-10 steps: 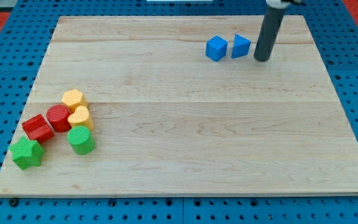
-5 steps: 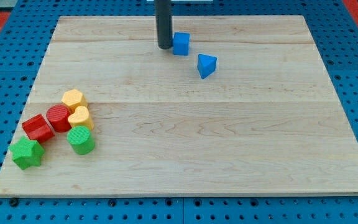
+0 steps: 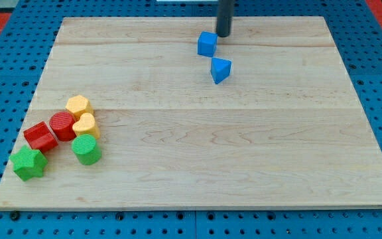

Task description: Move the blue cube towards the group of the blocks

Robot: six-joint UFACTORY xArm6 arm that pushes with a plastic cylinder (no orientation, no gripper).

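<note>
I am holding my tip [image 3: 223, 35], a bare rod with no gripper, just upper right of the blue cube [image 3: 207, 44]; the group is lying far lower left

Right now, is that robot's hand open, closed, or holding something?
No hand: just a rod.
My tip holds nothing; it sits just above-right of the blue cube, seemingly not touching.

My tip [image 3: 223, 35] stands just above-right of the cube [image 3: 207, 44]; the group [image 3: 62, 136] seemingly lies far lower-left.
</note>
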